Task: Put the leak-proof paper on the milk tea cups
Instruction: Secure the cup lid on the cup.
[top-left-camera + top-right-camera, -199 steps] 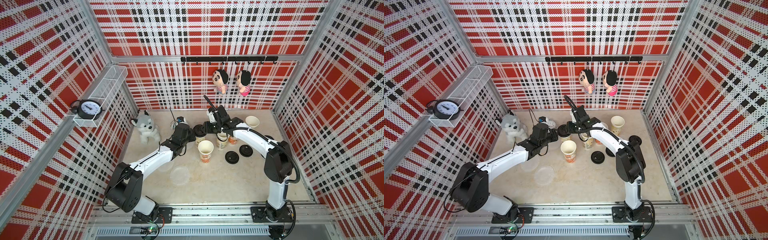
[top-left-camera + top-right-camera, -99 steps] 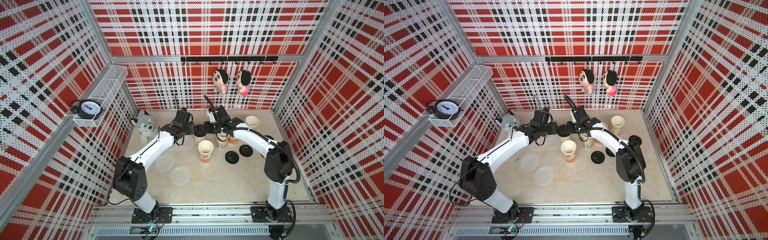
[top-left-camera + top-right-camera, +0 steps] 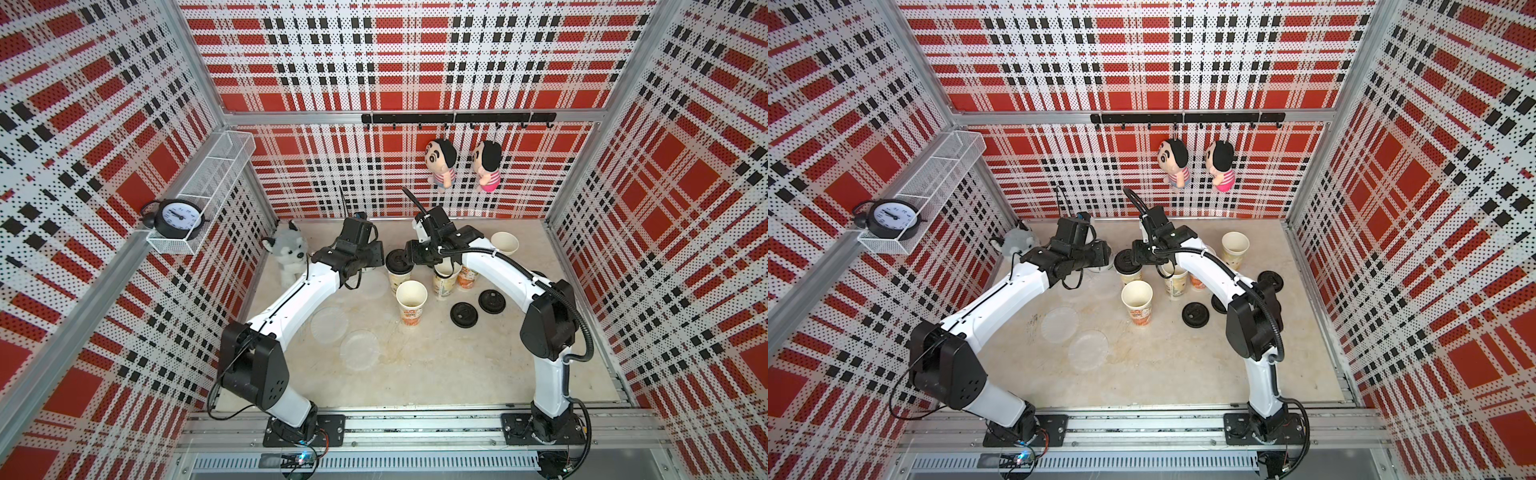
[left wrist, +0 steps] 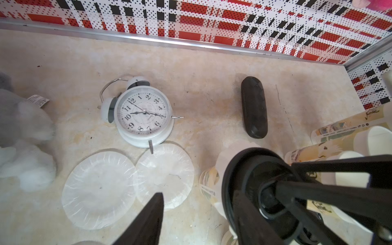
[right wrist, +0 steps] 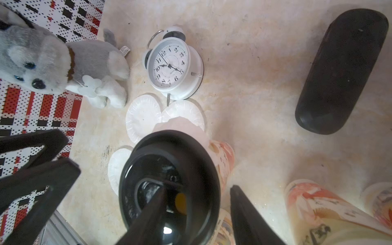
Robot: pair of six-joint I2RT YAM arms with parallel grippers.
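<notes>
The lidded cup (image 3: pixel 398 266) wears one paper (image 5: pixel 182 125) across its mouth, pinned under the black lid (image 5: pixel 169 186), with the paper's edge showing past the rim. The right gripper (image 5: pixel 197 187) stands open, with one finger over the lid's hollow and the other just outside its rim. The left gripper (image 4: pixel 197 193), also open, sits just beside that cup and grips nothing. Two loose papers (image 4: pixel 99 191) lie flat near the cup, by a clock (image 4: pixel 144 112). Three open cups (image 3: pixel 411 296) stand close to it.
</notes>
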